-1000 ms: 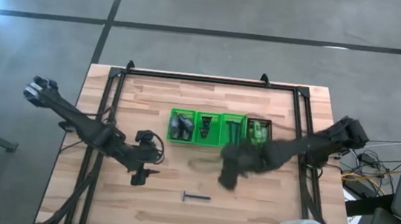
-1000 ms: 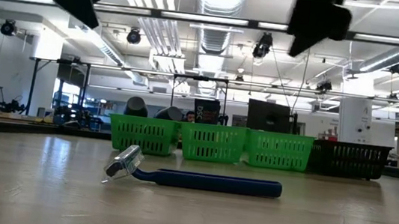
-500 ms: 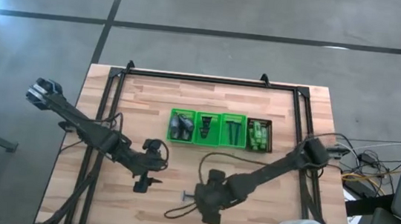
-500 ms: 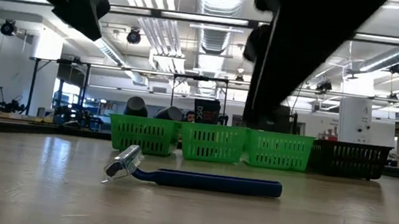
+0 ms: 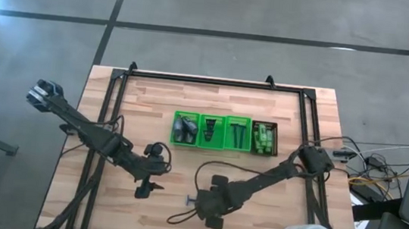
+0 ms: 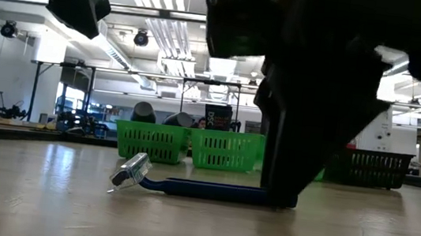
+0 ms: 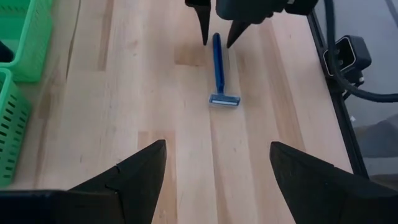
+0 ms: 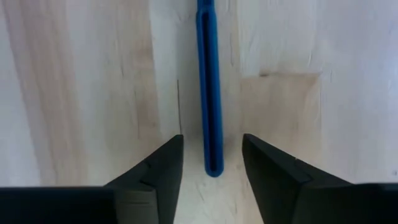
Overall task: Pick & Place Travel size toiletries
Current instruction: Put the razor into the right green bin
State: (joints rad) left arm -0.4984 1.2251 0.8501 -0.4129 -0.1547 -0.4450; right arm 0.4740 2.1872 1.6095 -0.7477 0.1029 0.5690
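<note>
One razor [image 8: 208, 87] left; I'm seeing my right gripper [image 8: 211, 163], now lowered, straddling its handle open-fingered at six o'clock from the tray [image 5: 210, 130], pre-grasp.

Your right arm stretches diagonally inward from the right edge, its gripper [image 5: 210, 204] lowered to the tabletop [image 5: 271, 205], fingers [image 8: 155, 168] spread apart and pointing down. Your left arm reaches in from the left, its gripper [image 5: 143, 190] hovering above the tabletop, fingers [image 7: 134, 171] parted wide.
</note>
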